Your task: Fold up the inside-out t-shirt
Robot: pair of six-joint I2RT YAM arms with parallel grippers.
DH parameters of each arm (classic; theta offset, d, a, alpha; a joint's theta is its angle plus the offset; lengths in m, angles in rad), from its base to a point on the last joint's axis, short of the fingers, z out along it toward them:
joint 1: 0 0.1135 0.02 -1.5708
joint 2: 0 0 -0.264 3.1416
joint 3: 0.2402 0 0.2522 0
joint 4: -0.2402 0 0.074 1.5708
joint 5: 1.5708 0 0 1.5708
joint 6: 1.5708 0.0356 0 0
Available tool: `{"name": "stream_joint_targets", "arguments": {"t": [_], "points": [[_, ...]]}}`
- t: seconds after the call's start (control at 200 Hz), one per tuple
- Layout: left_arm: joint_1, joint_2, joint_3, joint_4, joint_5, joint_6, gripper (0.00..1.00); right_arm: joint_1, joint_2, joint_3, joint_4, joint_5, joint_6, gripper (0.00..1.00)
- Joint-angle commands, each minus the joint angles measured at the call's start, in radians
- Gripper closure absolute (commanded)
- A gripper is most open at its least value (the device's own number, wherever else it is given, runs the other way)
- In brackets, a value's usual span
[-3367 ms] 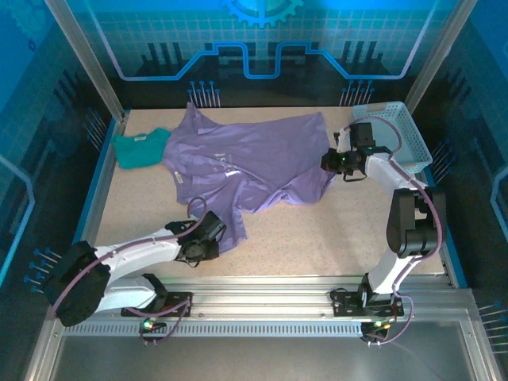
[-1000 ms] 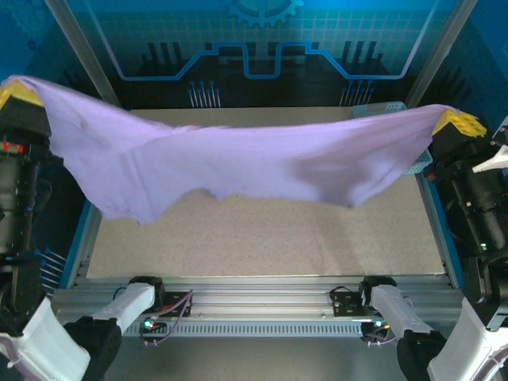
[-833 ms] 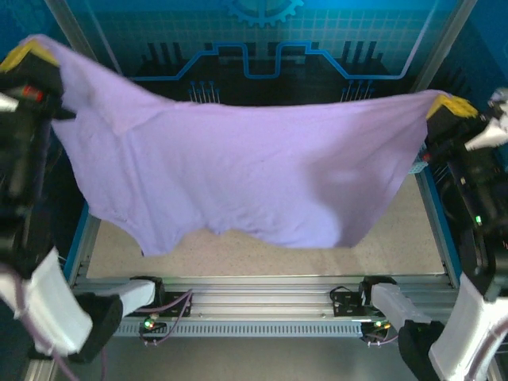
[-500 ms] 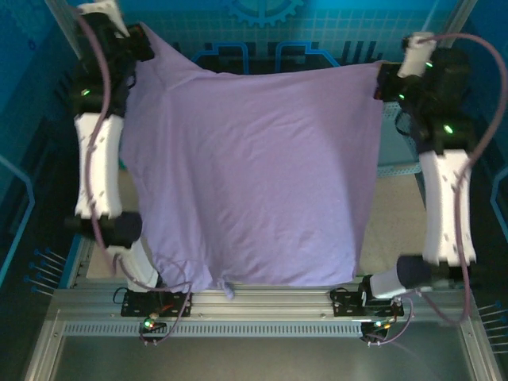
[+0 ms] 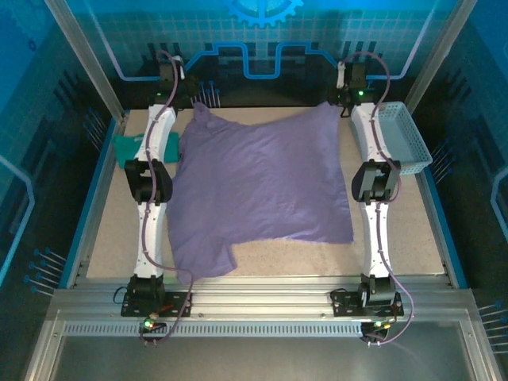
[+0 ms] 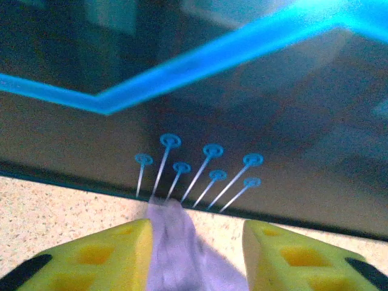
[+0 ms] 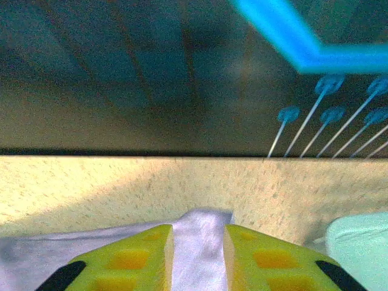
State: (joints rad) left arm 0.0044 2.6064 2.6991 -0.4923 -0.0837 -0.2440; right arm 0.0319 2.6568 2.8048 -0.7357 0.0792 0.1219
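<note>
Shirt (image 5: 262, 186) lies flat, stretching downframe from left gripper (image 6: 195, 233), jaws parted, and right gripper (image 7: 198, 233), whose grip I cannot tell.

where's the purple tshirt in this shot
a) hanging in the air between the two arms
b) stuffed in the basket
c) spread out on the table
c: the lavender t-shirt lies spread across the table, with none of it in the basket at the far right.
</note>
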Motion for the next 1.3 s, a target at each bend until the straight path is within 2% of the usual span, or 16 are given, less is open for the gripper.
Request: {"name": "stream_joint_targets", "arguments": {"t": [0.0, 0.06, 0.185, 0.305, 0.365, 0.44, 0.605, 0.78, 0.995, 1.296], "points": [[-0.014, -0.169, -0.093, 0.064, 0.029, -0.054, 0.48, 0.014, -0.049, 0.065, -0.156, 0.001, 0.000, 0.69], [-0.014, -0.294, -0.288, 0.110, 0.040, -0.096, 0.46, 0.024, -0.151, -0.113, -0.142, -0.008, -0.013, 0.68], [-0.016, -0.608, -0.810, 0.311, 0.108, -0.244, 0.44, 0.039, -0.489, -0.672, 0.043, -0.039, -0.002, 0.64], [-0.042, -0.881, -1.276, 0.525, 0.166, -0.409, 0.43, 0.060, -0.724, -1.044, 0.074, -0.070, 0.045, 0.54], [-0.072, -0.980, -1.445, 0.590, 0.173, -0.449, 0.42, 0.074, -0.820, -1.207, 0.077, -0.074, 0.062, 0.53], [-0.111, -1.060, -1.579, 0.595, 0.208, -0.473, 0.41, 0.077, -0.932, -1.388, 0.064, -0.058, 0.107, 0.53], [-0.199, -1.171, -1.789, 0.547, 0.271, -0.439, 0.40, 0.070, -1.155, -1.745, 0.060, -0.084, 0.215, 0.51], [-0.274, -1.238, -1.947, 0.546, 0.291, -0.431, 0.38, 0.056, -1.260, -1.958, 0.007, -0.028, 0.288, 0.51], [-0.303, -1.264, -2.044, 0.584, 0.323, -0.454, 0.36, 0.053, -1.319, -2.036, -0.078, 0.064, 0.358, 0.52], [-0.322, -1.295, -2.072, 0.556, 0.335, -0.435, 0.35, 0.061, -1.331, -2.082, -0.115, 0.080, 0.456, 0.56]]}}
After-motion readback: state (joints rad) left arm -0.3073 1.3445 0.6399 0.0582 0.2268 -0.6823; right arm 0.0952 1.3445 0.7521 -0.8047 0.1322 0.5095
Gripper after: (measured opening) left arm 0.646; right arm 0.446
